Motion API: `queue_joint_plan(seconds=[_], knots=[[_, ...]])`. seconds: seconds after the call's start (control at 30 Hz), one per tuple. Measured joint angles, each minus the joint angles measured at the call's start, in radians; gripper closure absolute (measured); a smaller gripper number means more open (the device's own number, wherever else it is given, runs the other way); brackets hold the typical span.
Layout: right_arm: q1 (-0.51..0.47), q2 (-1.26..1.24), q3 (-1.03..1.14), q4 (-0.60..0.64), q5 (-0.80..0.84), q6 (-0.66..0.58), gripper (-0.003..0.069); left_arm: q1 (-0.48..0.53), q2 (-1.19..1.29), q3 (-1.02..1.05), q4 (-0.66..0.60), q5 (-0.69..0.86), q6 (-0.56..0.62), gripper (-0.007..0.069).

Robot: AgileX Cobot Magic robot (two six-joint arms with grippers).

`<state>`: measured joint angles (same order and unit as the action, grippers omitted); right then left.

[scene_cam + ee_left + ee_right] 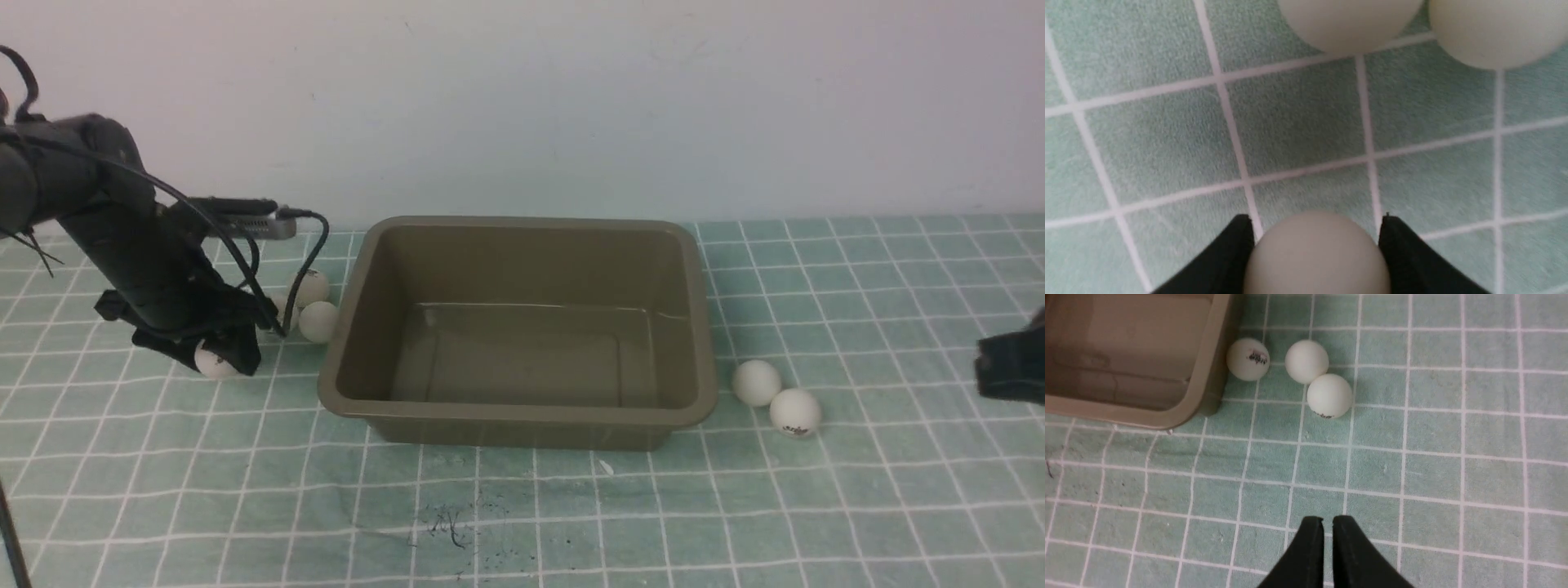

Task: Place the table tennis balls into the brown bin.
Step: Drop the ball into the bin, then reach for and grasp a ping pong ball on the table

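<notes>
Tabletop [857,506] under a pale green cloth [122,490] with a white grid, a brown bin [522,412] standing on it at centre frame. Two table tennis balls [756,382] lie touching just right of the bin. The right wrist view shows a third, logo-printed ball [1248,359] just beside the bin's wall. At least two more balls [317,321] lie at centre left, close to the bin. Dark smudges [449,523] mark the cloth at lower centre.
</notes>
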<state>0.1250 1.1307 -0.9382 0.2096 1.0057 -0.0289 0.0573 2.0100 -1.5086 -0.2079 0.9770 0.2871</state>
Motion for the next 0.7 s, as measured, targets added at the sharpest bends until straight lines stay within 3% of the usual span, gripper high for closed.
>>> queue_joint_plan(seconds=[0.13, 0.3, 0.33, 0.43, 0.53, 0.63, 0.7], knots=[[0.077, 0.176, -0.005, -0.036, -0.1, -0.016, 0.0519, -0.044, -0.105, -0.011, -0.092, 0.015, 0.053, 0.0279], [0.106, 0.488, -0.104, -0.17, -0.228, 0.053, 0.0245, -0.198, -0.143, -0.014, -0.236, -0.025, 0.159, 0.0279], [0.106, 0.497, -0.104, -0.175, -0.23, 0.055, 0.0245, -0.198, -0.143, -0.014, -0.236, -0.027, 0.159, 0.0279], [0.106, 0.632, -0.18, -0.21, -0.238, 0.079, 0.0126, -0.26, -0.094, -0.014, -0.241, -0.06, 0.133, 0.0236], [0.108, 0.719, -0.225, -0.185, -0.241, 0.073, 0.0092, -0.277, -0.055, -0.037, -0.236, -0.046, 0.091, 0.006], [0.108, 0.763, -0.243, -0.161, -0.249, 0.064, 0.0102, -0.267, -0.052, -0.084, -0.196, -0.01, 0.042, -0.002], [0.108, 0.782, -0.248, -0.144, -0.253, 0.049, 0.0155, -0.245, -0.058, -0.146, -0.139, 0.041, -0.019, -0.0011]])
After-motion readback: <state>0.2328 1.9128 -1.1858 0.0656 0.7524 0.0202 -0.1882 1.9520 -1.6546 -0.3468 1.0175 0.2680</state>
